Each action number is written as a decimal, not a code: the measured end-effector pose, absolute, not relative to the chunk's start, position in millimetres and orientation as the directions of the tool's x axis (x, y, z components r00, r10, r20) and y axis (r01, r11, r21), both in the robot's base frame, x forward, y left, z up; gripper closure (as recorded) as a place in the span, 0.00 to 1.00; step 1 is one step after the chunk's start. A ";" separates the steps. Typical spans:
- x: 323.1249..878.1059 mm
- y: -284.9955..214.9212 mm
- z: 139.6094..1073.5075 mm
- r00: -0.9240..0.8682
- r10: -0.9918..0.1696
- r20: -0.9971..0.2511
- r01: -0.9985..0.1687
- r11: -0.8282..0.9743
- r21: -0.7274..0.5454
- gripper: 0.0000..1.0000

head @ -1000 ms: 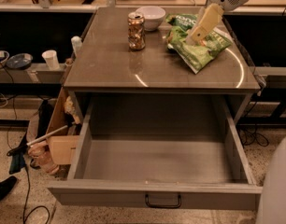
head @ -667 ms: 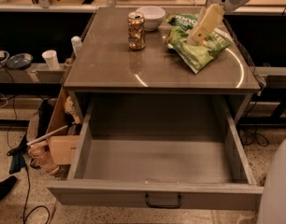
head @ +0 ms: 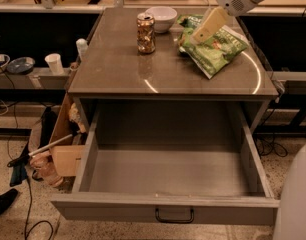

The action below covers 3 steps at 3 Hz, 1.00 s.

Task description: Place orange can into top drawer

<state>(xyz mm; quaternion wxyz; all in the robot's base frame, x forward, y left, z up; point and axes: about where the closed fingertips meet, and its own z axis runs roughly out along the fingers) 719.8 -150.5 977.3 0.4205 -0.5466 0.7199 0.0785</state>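
The orange can (head: pixel 146 32) stands upright on the grey table top, near the back and left of centre. The top drawer (head: pixel 165 209) is pulled wide open below the table's front edge, with nothing in it and its black handle (head: pixel 174 215) at the front centre. My gripper (head: pixel 207 28) hangs from the white arm at the upper right, above the green chip bag (head: pixel 214 48). It is to the right of the can, apart from it, and holds nothing.
A white bowl (head: pixel 161 18) sits just behind the can. The green chip bag covers the table's right back part. A cardboard box (head: pixel 63 144), cables and cups lie on the floor and shelf at the left. A white robot body (head: pixel 295 204) shows at the lower right.
My gripper has shifted slightly left above the chip bag. The can, bowl and drawer have not moved.
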 end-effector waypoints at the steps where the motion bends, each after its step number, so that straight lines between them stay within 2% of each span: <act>1: 743.3 -144.7 971.7 -0.055 -0.713 -0.699 -0.819 0.433 -0.376 0.00; 3: 781.1 -130.4 955.3 -0.074 -0.704 -0.707 -0.799 0.466 -0.381 0.00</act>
